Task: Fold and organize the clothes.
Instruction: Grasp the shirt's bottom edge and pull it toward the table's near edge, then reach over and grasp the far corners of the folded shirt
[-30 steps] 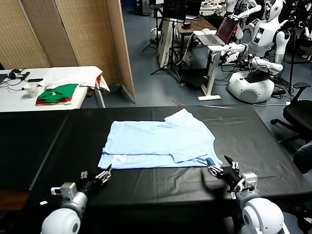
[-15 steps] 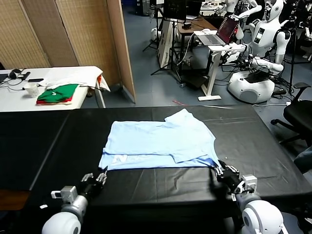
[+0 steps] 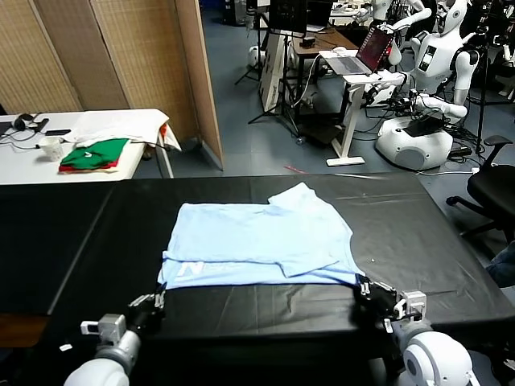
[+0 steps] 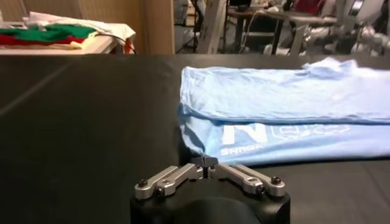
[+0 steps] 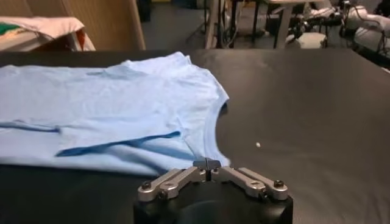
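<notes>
The clothes are one pale blue T-shirt (image 3: 257, 241) with white lettering, lying partly folded in the middle of the black table (image 3: 418, 233). My left gripper (image 3: 154, 299) is at the shirt's near left corner, low over the table. In the left wrist view the T-shirt (image 4: 274, 97) ends in a corner pinched in the shut left gripper (image 4: 206, 163). My right gripper (image 3: 364, 285) is at the near right corner. In the right wrist view the T-shirt (image 5: 109, 103) runs down into the shut right gripper (image 5: 207, 163), beside the neckline.
A white table at the back left carries green-and-red folded garments (image 3: 95, 154), a white cloth (image 3: 129, 125) and a cup (image 3: 52, 148). A wooden screen (image 3: 121, 56) stands behind. Other robots, a desk and an office chair (image 3: 495, 189) are at the right.
Both grippers went from open to shut on the shirt's near corners. The shirt's near edge has slid slightly toward me and to the left.
</notes>
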`<state>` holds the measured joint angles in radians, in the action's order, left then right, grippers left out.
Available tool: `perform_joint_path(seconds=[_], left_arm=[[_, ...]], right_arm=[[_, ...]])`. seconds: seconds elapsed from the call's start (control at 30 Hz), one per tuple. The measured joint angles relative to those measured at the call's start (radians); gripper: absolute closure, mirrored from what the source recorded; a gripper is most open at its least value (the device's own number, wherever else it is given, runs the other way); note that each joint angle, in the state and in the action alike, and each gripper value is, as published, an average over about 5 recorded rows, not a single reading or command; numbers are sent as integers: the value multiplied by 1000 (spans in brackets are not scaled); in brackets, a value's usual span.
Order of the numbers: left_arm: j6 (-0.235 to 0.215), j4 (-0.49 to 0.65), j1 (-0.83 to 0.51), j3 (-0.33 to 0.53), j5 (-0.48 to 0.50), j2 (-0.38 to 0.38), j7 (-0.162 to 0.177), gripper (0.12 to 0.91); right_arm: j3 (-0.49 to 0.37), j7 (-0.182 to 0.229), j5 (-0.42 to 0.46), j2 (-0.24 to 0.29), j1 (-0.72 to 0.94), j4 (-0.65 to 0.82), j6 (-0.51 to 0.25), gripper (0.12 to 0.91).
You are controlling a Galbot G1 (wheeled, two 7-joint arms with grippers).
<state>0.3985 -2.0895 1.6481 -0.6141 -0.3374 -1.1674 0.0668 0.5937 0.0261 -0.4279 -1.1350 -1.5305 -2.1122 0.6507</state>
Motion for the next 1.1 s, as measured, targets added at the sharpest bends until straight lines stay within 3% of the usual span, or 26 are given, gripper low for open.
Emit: perform_joint_path(seconds=[0.43,0.5,0.63,0.8,0.9,1.0,1.1], left_arm=[[20,-119,199,-76,22,14,24,883],[25,-131,213,-86,22,14,26,877],[34,-146,226,-105,23,14,26,744],[58,-163,229,-132,23,17,25,442],[69,-177,219,-155,24,21,14,263],[63,-176,194,-176,16,28,5,151],[59,-158,140,-181,-37,43,33,127]], right_arm=[[7,7,-3,-9,-91,-101,51,881],[12,9,-5,-8,-102,-121,58,830],[25,10,-22,-1,-111,-169,69,616],[53,14,-104,24,-83,-221,55,298],[54,18,-130,39,-34,-221,39,164],[32,33,-133,49,50,-185,40,124],[-12,58,-133,55,153,-121,49,119]])
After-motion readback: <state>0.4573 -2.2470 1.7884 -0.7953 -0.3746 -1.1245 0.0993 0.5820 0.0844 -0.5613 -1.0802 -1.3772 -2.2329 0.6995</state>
